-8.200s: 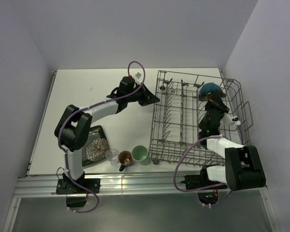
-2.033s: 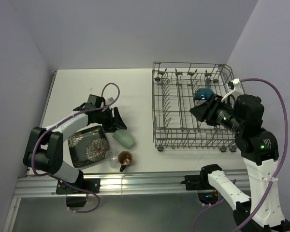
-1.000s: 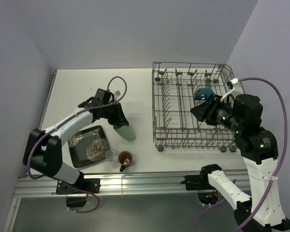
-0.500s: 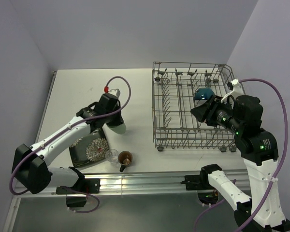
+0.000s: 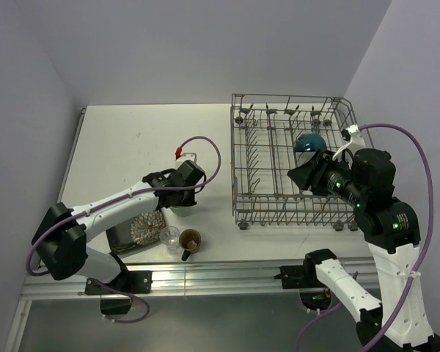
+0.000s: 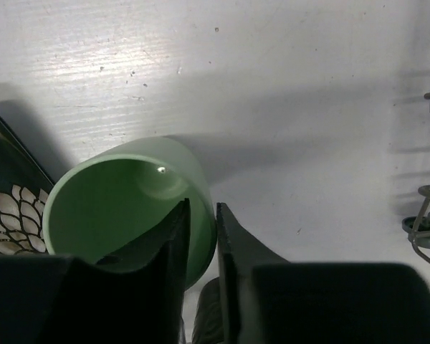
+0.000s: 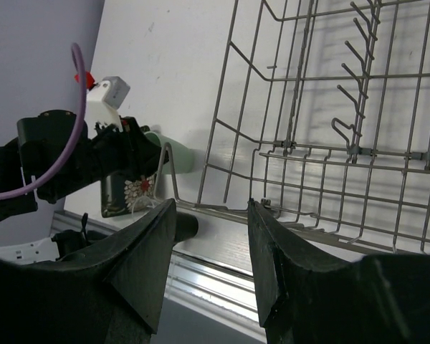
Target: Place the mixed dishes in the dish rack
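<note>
The pale green cup (image 5: pixel 180 212) stands upright on the table, just right of the square black floral plate (image 5: pixel 136 227). My left gripper (image 5: pixel 182 199) points down over it. In the left wrist view one finger is inside the cup (image 6: pixel 122 208) and one outside, so the left gripper (image 6: pixel 202 208) straddles the wall, slightly open. The small clear glass (image 5: pixel 169 235) and brown mug (image 5: pixel 189 239) sit near the table's front edge. The dark bowl (image 5: pixel 309 141) lies in the dish rack (image 5: pixel 279 121). My right gripper (image 5: pixel 297 176) hovers over the rack's near right part, open and holding nothing.
The right wrist view looks across the rack's front rail (image 7: pixel 222 208) at the left arm (image 7: pixel 64 158), the cup (image 7: pixel 179 159) and the plate (image 7: pixel 132 193). A rack wheel (image 6: pixel 423 233) shows at the left wrist view's right edge. A metal rail (image 5: pixel 205 275) runs along the table's front.
The left arm swung the cup left and farther back, and stood it on the table beside the plate. Its jaws have eased apart slightly. The right arm has risen and moved a good way.
</note>
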Tool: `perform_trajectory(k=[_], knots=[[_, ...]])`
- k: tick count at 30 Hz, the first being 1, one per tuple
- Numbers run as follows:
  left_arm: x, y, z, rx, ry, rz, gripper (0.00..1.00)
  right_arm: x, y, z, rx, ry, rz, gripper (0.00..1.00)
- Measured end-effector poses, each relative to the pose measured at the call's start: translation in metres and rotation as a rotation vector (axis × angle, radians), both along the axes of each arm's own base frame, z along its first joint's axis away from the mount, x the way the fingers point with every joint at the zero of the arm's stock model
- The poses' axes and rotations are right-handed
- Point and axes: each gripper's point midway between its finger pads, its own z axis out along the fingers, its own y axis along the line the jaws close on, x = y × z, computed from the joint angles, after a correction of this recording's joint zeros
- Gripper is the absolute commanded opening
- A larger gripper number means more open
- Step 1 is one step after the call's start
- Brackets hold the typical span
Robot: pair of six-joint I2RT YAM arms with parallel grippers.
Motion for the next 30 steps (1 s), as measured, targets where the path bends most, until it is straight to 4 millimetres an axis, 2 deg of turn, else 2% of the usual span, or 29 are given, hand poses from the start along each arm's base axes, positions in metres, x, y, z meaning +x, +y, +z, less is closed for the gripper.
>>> perform_trajectory(k=[4, 10, 18, 21, 26, 27, 29, 30], knots=[[-0.004, -0.004, -0.004, 0.014, 0.000, 0.001, 0.50, -0.001, 0.001, 0.000, 0.001, 0.000, 0.007, 0.52], [-0.005, -0.007, -0.001, 0.012, -0.007, 0.013, 0.69, -0.002, 0.003, -0.001, 0.000, 0.002, 0.017, 0.52], [-0.005, -0.001, 0.001, 0.038, -0.010, 0.042, 0.72, -0.003, 0.006, -0.002, -0.004, 0.004, 0.036, 0.52], [-0.005, 0.001, 0.003, 0.044, -0.009, 0.050, 0.70, -0.003, 0.006, -0.002, -0.006, 0.003, 0.037, 0.52], [-0.007, 0.002, -0.003, 0.065, 0.010, 0.051, 0.57, -0.003, 0.006, -0.002, -0.009, 0.003, 0.036, 0.52], [-0.007, 0.002, -0.007, 0.074, 0.018, 0.051, 0.46, -0.003, 0.006, -0.003, -0.011, 0.002, 0.035, 0.52], [-0.008, 0.003, -0.015, 0.093, 0.037, 0.052, 0.32, -0.003, 0.006, -0.003, -0.014, 0.002, 0.034, 0.53], [-0.008, 0.003, -0.018, 0.101, 0.045, 0.052, 0.19, -0.003, 0.005, -0.003, -0.015, 0.001, 0.032, 0.60]])
